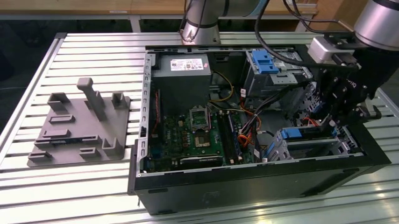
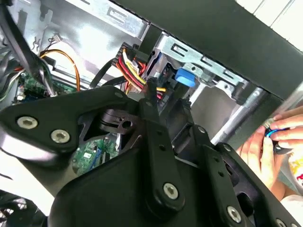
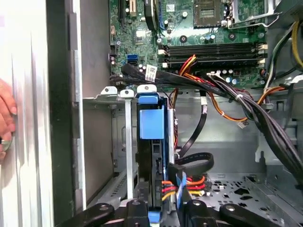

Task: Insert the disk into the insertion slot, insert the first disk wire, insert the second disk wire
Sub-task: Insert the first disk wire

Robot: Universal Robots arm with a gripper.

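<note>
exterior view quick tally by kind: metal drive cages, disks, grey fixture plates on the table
metal drive cages: 2, the taller cage and the insertion slot
disk: 1
grey fixture plate: 1
total: 4

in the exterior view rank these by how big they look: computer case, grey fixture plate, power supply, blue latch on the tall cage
1. computer case
2. grey fixture plate
3. power supply
4. blue latch
No close calls; the gaps are plain.
</note>
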